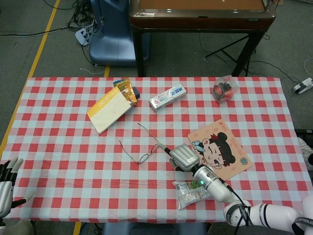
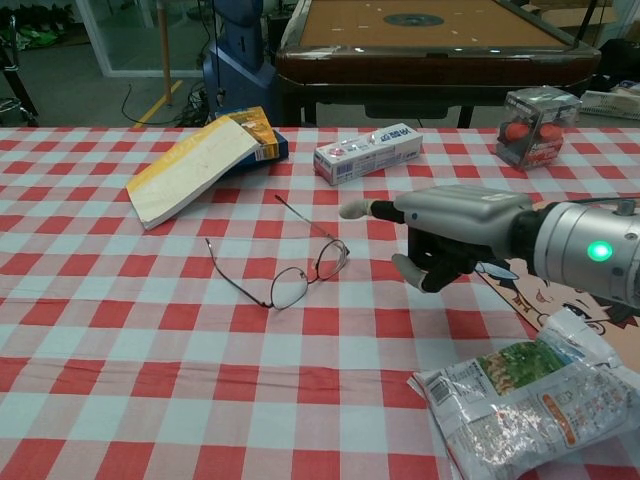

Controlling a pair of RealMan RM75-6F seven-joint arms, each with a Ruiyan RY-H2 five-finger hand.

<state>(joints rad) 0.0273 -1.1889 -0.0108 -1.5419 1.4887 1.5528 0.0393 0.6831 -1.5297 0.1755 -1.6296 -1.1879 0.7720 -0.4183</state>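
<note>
Two hands are showing, and only one is working. Far left, the left hand is hanging off the near tabletop edge, fingers spread wide, holding nothing, well apart from everything.

Moving right, a yellow book is lying tilted with an orange snack packet touching its far corner. The glasses are sitting mid-tabletop, lenses down, arms unfolded and pointing away toward the far side.

Just right of them, the right hand is hovering low over the cloth, empty. One finger is stretching toward the frame while the others are hanging loosely apart beneath the palm. In the chest view the fingertip is looking near the right lens but not touching.

Judging by that, the approach to the glasses is the step in hand, with no grip made. A pick is probably calling for a lower hand and a pinch on the thin rim or bridge. The wire frame is lying almost flat, so slipping or pushing it along the cloth is looking like the risk.

A toothpaste box is lying beyond, clear of the path. Nearer, a crumpled snack bag is sitting under the forearm and a cartoon mat is lying right beside the hand. A clear box is standing far right. Nothing is sitting between hand and glasses.
</note>
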